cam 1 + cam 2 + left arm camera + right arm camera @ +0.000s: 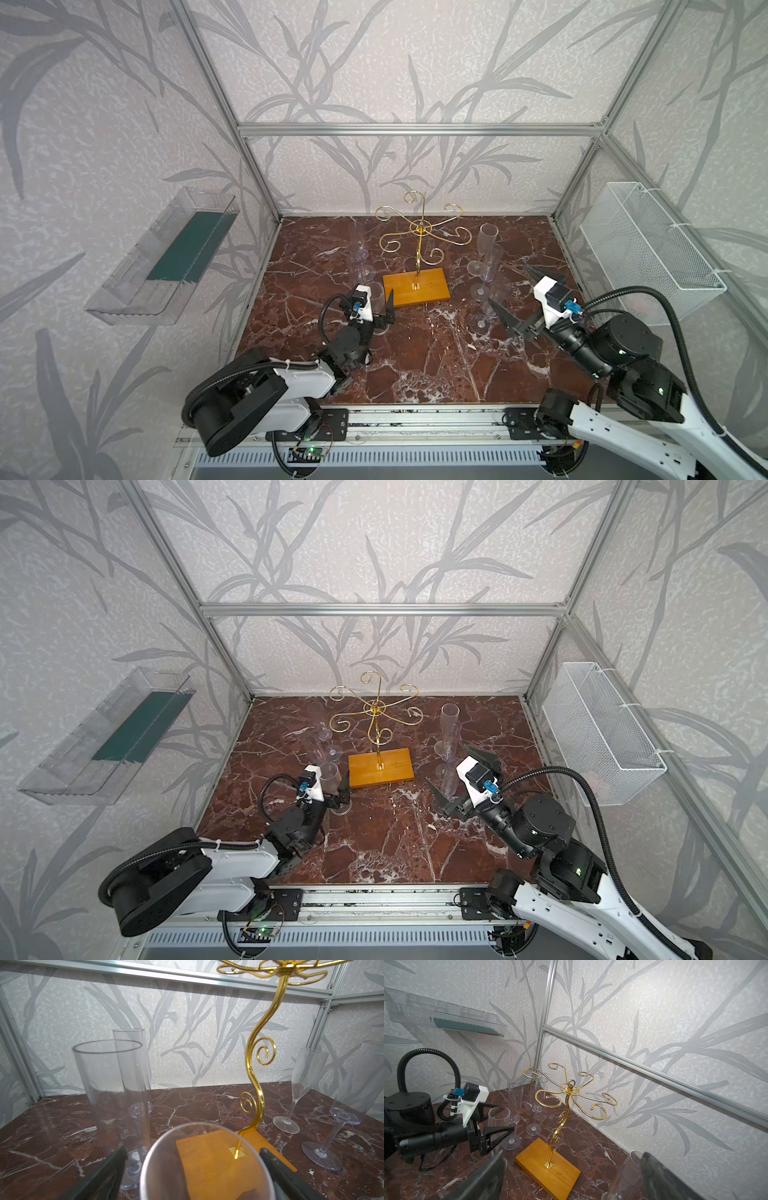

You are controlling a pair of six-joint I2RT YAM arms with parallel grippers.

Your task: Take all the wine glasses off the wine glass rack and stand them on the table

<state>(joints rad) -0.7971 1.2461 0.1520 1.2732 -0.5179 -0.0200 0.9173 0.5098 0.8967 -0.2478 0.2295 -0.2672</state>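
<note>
The wine glass (pixel 207 1167) stood upright on the table (pixel 415 365), rim up, long axis vertical, just left of the base of the wine glass rack (pixel 415 289). My left jaws were spread around its bowl, not gripping; my right jaws gaped empty. Light, slick, brittle, I judged: hold the bowl gently.

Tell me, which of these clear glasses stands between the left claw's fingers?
The glass right beside the rack's orange base; only it sits inside the open left claw.
</note>
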